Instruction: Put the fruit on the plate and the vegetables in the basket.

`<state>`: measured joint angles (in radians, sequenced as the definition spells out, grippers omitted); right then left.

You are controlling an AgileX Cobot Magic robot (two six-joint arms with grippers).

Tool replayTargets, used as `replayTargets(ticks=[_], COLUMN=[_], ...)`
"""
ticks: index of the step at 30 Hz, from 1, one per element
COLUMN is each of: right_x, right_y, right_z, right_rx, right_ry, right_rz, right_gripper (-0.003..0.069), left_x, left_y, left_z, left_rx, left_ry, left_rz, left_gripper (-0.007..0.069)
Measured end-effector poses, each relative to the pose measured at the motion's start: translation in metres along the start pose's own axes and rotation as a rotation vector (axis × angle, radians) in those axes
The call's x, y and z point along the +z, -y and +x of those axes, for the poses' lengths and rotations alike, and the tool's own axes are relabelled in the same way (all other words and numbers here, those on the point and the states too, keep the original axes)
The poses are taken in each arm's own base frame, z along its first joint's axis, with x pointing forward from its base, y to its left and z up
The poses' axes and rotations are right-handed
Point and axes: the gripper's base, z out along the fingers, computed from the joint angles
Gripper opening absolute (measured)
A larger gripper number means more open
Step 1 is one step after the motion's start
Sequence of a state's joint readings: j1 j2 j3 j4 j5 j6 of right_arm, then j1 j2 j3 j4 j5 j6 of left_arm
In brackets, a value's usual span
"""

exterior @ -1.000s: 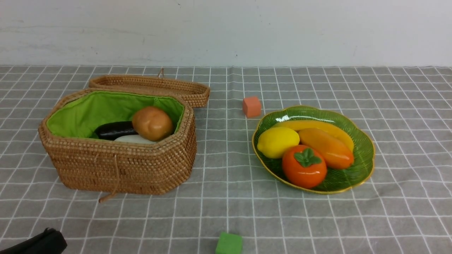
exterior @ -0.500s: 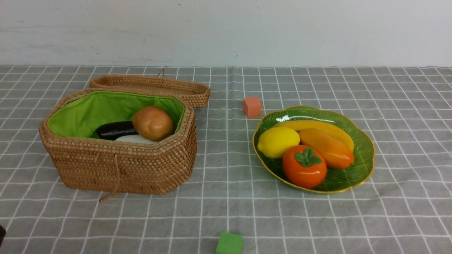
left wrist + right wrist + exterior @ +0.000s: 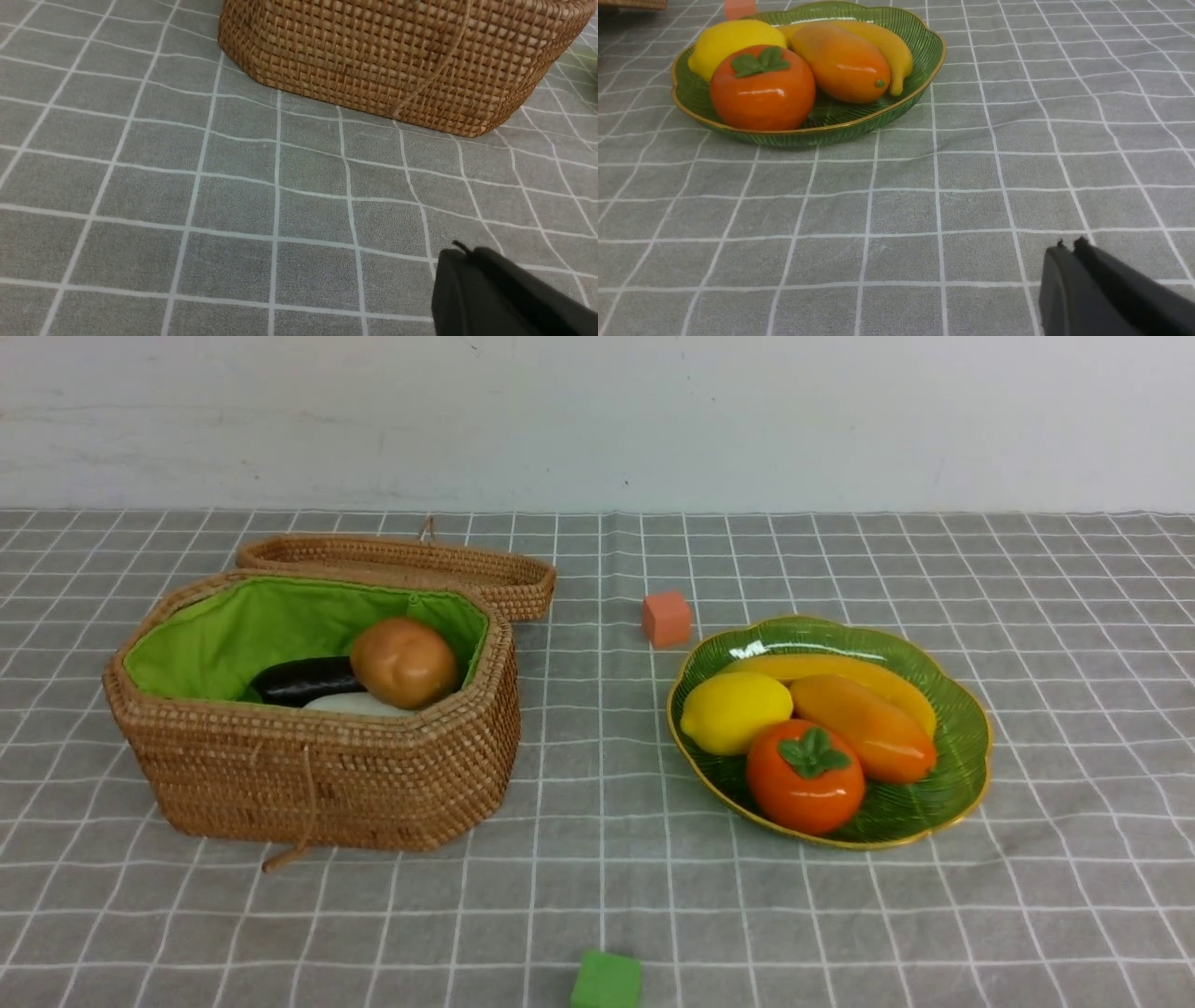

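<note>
Both claws were clenched empty when you looked: the left claw [image 3: 460, 252] hung low over the cloth on the near side of the basket [image 3: 387, 60], and the right claw [image 3: 1066, 249] hung low over the cloth on the near side of the plate [image 3: 896, 112], touching nothing. Neither arm showed in your front view.

You had four fruits on the plate: one lemon [image 3: 735, 711], one persimmon [image 3: 805, 777], one mango [image 3: 864, 726] and one banana [image 3: 822, 667], packed together and touching. Three vegetables lay in the basket toward the table's left edge: one potato [image 3: 403, 663] on top, one eggplant [image 3: 303, 680] beside it, and a pale sliver of one radish [image 3: 355, 705] underneath. Two cubes sat loose on the table: an orange cube [image 3: 666, 618] just behind the plate and a green cube [image 3: 607, 980] at the near edge.

The basket was woven wicker, eight-sided, lined in green cloth, its lid [image 3: 401, 565] folded back. The plate was ribbed green glass with a scalloped gold rim. The fruit looked glossy.
</note>
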<state>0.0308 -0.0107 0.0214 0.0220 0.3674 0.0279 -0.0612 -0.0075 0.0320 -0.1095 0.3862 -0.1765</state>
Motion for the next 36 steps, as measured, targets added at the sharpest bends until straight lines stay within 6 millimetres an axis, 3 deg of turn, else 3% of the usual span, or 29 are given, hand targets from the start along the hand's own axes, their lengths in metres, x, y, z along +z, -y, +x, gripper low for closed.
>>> replayTargets(ticks=[36], right_x=[0.0000], right_y=[0.0000], right_z=[0.0000], right_rx=[0.000], right_ry=[0.000], right_rz=[0.000], right_gripper=[0.0065], left_x=[0.0000], left_y=[0.0000], left_z=[0.0000], left_rx=[-0.003], left_ry=[0.000], left_rz=[0.000], left_gripper=[-0.0013])
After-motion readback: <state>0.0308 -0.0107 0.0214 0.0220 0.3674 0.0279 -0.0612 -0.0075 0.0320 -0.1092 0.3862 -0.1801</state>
